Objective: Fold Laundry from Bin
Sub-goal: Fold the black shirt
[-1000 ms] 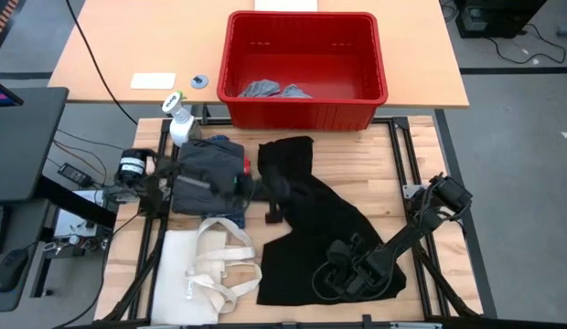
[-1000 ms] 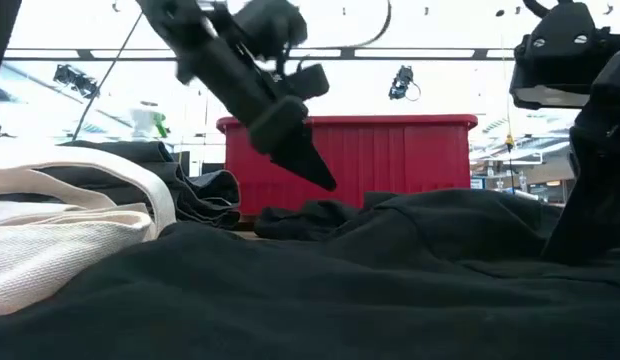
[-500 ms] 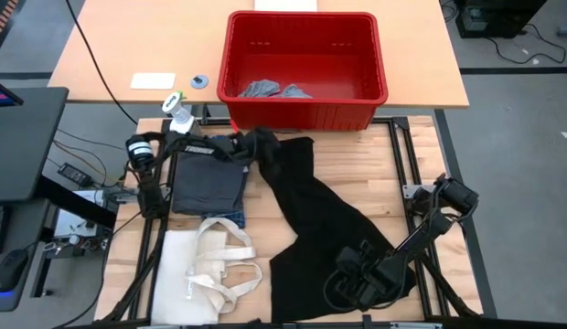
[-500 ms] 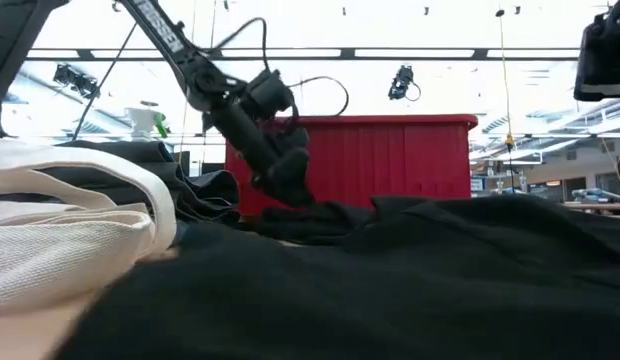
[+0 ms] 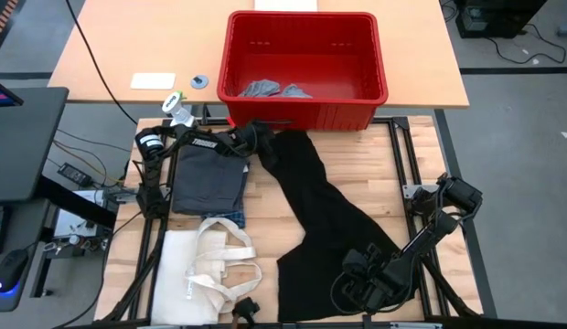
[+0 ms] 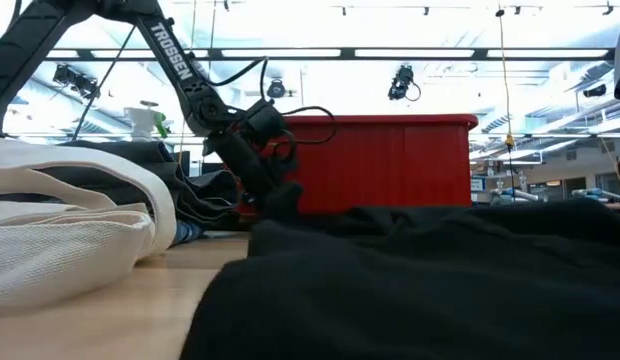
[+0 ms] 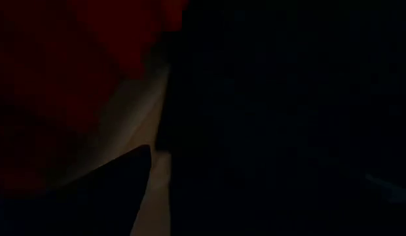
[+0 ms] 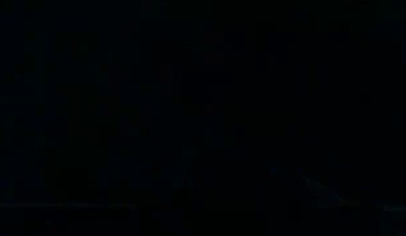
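Note:
The large black piece [image 5: 320, 210] of laundry lies stretched in a slant across the table, from beside the red bin [image 5: 306, 110] toward the near right. It also fills the foreground of the low view [image 6: 440, 280]. My left gripper [image 5: 258, 144] is open and low at the piece's far end, just in front of the bin [image 6: 390, 160]. My right gripper [image 5: 361, 285] is down on the piece's near right end and shut on it. Light grey pieces [image 5: 265, 90] lie inside the bin. My left gripper [image 6: 280, 195] has its fingertips down at the far end of the black piece [image 6: 320, 215]; I cannot tell whether they touch it. My right gripper holds the black piece at its near right end [image 5: 343, 265], coming steeply from above. The gripper itself hides the place of contact. The piece lies flat on the table.
A folded dark grey piece [image 5: 208, 178] lies at the table's left on blue plaid cloth [image 5: 230, 217]. A cream tote bag [image 5: 206, 270] lies near the left front corner. A spray bottle [image 5: 178, 110] stands at the far left. Bare wood shows on the right [image 5: 375, 174].
My left gripper has swung toward the far edge and sunk, from over the black piece's middle to its far end by the bin, staying open. My right gripper has moved toward the near right, dragging the piece's near end. The piece has drawn out longer and narrower.

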{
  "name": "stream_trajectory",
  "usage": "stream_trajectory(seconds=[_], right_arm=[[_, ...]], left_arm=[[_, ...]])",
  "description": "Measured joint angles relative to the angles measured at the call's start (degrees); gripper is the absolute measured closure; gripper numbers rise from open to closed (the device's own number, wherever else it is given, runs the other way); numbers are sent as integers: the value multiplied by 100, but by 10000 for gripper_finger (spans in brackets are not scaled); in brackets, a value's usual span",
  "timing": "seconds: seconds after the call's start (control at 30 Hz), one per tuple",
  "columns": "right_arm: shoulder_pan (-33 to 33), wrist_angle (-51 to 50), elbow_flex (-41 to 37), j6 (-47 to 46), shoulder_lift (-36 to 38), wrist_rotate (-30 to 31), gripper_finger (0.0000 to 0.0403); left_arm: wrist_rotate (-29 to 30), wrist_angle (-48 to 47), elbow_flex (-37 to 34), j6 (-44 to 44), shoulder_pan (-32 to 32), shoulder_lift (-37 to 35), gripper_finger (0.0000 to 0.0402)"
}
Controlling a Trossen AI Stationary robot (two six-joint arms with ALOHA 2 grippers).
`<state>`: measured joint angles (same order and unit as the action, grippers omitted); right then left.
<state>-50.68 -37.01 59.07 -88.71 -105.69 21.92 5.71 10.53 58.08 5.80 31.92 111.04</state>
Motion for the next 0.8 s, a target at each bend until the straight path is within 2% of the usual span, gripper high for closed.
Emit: stream_trajectory(seconds=[0.23, 0.37, 0.63, 0.8], right_arm=[[-62, 10, 8, 34, 0, -94, 252], [-127, -31, 17, 38, 11, -216, 252], [-219, -174, 13, 2, 0, -8, 252], [-225, -225, 11, -25, -1, 132, 252]], left_arm=[[115, 604, 1, 743, -7, -17, 34], [84, 652, 5, 1156, -36, -181, 34], [-1189, 509, 3, 1179, -288, -627, 34], [-2434, -173, 17, 1113, -641, -821, 34]])
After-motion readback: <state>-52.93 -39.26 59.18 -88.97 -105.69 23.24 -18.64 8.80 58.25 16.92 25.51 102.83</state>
